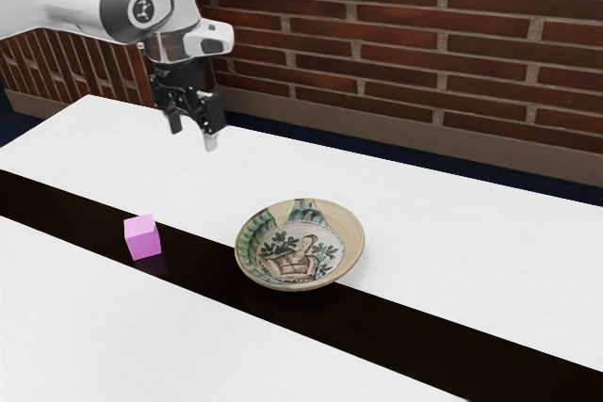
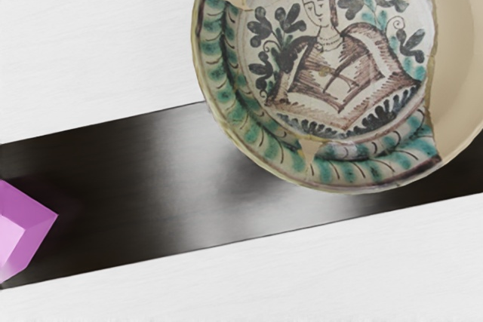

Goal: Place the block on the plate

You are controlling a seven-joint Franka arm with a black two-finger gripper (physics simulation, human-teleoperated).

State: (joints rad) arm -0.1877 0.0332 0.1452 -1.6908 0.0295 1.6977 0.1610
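Observation:
High above the table, my gripper [image 1: 193, 132] stands open and holds nothing, its two fingers apart. The pink block [image 1: 143, 238] rests on the dark strip at the exterior view's left, well below the hand. A patterned ceramic plate [image 1: 298, 249] lies to the exterior view's right of the block, a gap between them. In the wrist view the plate [image 2: 339, 81] shows its painted figure, and part of the block [image 2: 24, 228] appears at the picture's edge.
A white table [image 1: 452, 223] with a dark strip [image 1: 424, 325] running across it carries both objects; the plate partly overlaps the strip. Behind the table stands a brick wall [image 1: 405, 35].

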